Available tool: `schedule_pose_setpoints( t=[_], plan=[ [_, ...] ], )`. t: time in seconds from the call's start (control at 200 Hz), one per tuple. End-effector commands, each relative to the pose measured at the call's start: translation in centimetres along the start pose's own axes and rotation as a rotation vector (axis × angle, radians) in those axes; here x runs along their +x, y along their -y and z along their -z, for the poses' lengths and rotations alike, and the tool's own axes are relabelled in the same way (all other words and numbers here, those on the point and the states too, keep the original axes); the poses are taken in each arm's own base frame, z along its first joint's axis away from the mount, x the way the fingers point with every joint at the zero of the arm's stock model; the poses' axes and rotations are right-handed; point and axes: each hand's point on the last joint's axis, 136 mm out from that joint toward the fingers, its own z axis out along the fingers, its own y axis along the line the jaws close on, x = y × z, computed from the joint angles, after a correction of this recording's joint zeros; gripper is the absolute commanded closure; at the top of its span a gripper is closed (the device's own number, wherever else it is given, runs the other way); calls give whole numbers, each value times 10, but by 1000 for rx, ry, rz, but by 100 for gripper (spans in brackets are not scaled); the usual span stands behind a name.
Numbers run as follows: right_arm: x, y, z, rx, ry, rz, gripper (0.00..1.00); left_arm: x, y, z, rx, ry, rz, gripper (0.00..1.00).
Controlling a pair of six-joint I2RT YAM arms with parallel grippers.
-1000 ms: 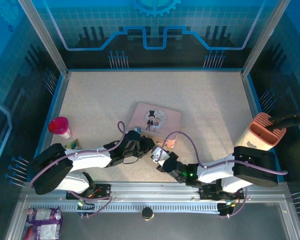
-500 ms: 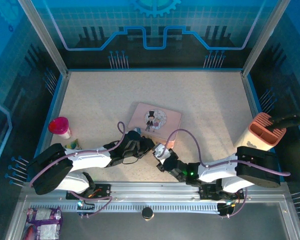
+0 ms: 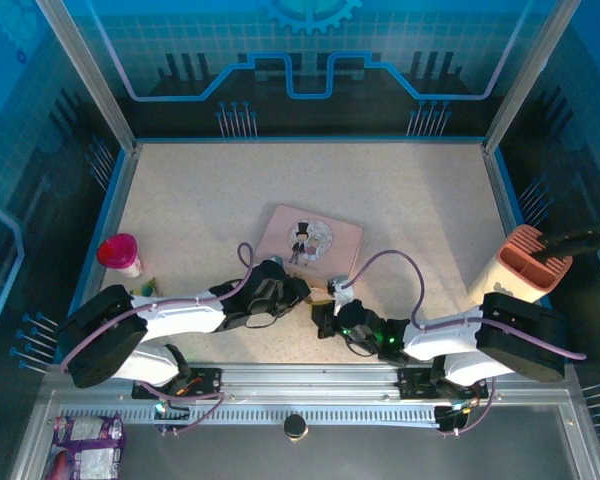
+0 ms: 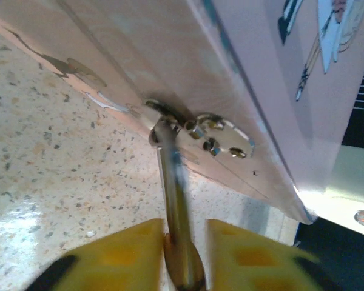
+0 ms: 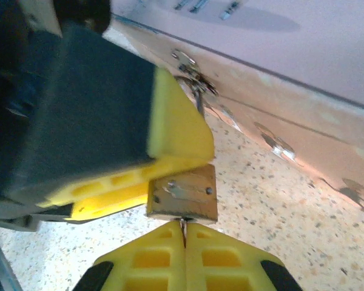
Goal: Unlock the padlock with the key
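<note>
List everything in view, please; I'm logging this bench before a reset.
pink tin box: one, pink, table centre
padlock: one, brass, shackle through the box's latch
key: one, silvery sliver, under the padlock's body
cup: one, pink-red, table's left edge
small item: one, green-yellow, beside the cup, unidentifiable
holder: one, peach, right edge
packets: purple, near-left corner, count unclear
left hand: one, yellow fingers flanking the shackle
right hand: one, yellow fingers shut on the key
</note>
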Motion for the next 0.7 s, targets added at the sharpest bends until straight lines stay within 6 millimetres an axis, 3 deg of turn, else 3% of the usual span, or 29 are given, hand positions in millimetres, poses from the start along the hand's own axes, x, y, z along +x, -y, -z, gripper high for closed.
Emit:
schedule_pose_setpoints(
  t=[0.0, 0.135, 0.405, 0.51, 0.58, 0.695],
  plan=[
    [9, 19, -2, 83, -15, -73, 100, -8, 22, 8, 31, 27, -39, 61],
    [15, 29, -1, 122, -24, -88, 100, -18, 12, 18, -1, 73, -35, 47],
    [15, 25, -4, 98, -15, -116, 100, -44, 3, 38, -64, 150, -102, 34],
    [17, 27, -4, 111, -25, -124, 100, -69, 0, 54, -131, 213, -187, 25],
    [20, 30, -6, 125, -35, -124, 100, -88, 12, 65, -108, 243, -281, 14],
    [25, 43, -7, 156, -48, -151, 100, -125, 26, 84, -83, 292, -386, 4]
  ],
)
